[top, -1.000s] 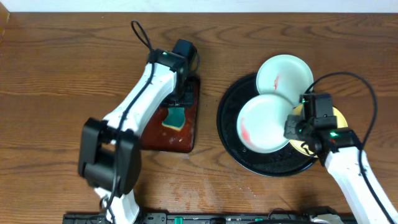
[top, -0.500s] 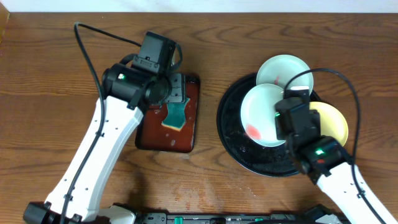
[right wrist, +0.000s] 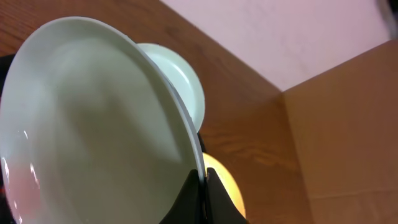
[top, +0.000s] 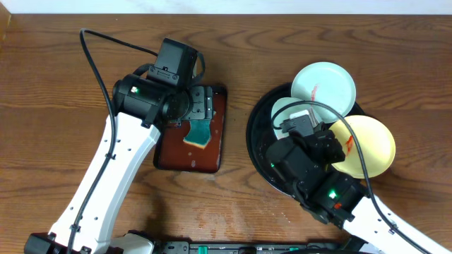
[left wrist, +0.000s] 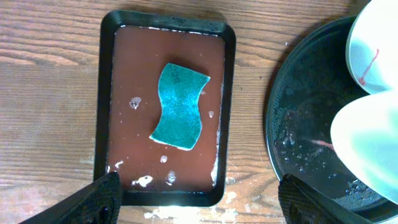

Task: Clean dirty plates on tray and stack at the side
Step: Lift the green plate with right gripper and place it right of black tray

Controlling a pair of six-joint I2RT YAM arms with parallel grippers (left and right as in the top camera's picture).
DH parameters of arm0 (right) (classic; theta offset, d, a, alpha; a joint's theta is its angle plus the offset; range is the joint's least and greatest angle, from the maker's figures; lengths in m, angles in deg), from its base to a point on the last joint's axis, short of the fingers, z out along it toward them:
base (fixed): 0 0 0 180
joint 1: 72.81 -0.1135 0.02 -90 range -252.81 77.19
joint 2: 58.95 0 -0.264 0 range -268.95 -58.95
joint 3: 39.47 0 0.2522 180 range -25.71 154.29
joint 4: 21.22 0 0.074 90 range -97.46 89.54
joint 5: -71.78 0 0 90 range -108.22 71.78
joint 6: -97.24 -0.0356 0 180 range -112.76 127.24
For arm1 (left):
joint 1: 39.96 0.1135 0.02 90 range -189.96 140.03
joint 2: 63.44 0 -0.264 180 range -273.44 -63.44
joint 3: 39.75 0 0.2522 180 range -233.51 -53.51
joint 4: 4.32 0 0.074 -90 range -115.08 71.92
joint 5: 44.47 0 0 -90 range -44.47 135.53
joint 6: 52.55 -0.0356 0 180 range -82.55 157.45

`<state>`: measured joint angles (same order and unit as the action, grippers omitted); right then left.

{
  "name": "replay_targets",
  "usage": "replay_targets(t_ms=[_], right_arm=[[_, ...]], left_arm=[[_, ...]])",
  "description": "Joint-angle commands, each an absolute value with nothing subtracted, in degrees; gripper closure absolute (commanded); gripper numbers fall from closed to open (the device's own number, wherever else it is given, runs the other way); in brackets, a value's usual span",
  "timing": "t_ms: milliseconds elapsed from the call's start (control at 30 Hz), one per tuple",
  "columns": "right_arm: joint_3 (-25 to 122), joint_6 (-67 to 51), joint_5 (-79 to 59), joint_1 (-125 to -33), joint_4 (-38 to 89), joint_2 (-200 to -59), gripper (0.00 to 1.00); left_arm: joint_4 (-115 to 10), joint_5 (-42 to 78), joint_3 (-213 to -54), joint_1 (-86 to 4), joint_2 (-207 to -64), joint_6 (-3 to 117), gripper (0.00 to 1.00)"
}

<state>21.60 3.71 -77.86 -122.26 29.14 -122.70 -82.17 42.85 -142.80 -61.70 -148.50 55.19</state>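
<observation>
1. The small rectangular reddish-brown tray (left wrist: pixel 124 93) held a wavy teal sponge (left wrist: pixel 180 106) at its centre, among water droplets (left wrist: pixel 144 180).
2. The large round glossy black tray (top: pixel 256 141) carried a pale bluish-white round plate (top: pixel 323 86) at 1 o'clock, red-smeared and overhanging the rim. A pale yellow round plate (top: pixel 367 144) sat at 3 o'clock, also smeared.
3. The right gripper (right wrist: pixel 202 186) pinched the rim of a tilted pale bluish-white plate (right wrist: pixel 93 124), steeply angled above the tray's 10 o'clock side.
4. The left gripper (left wrist: pixel 198 179) hung over the sponge, jaws spread wide, touching nothing.
5. Half a second before, that plate lay flatter, face up; the yellow plate now showed more.
</observation>
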Motion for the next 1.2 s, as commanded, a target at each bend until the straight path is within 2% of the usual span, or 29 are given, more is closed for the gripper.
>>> replay_targets(t_ms=[0, 367, 933, 1067, 1167], right_arm=[[22.9, 6.0, -82.7, -123.3, 28.7, -122.7, 0.99], [22.9, 15.2, -82.7, -123.5, 23.2, -122.7, 0.99], [22.9, 15.6, -82.4, -123.5, 22.7, -122.7, 0.99], [22.9, 8.1, -82.1, -123.5, 22.9, -122.7, 0.99], [22.8, -5.0, -74.4, -122.4, 24.2, -123.0, 0.99]], left_arm=[[-82.3, 43.2, -143.4, -61.4, -148.0, 54.6, 0.18], [-82.3, 43.2, -143.4, -61.4, -148.0, 54.6, 0.18], [-82.3, 43.2, -143.4, -61.4, -148.0, 54.6, 0.17], [-82.3, 43.2, -143.4, -61.4, -148.0, 54.6, 0.17], [-82.3, 43.2, -143.4, -61.4, -148.0, 54.6, 0.17]])
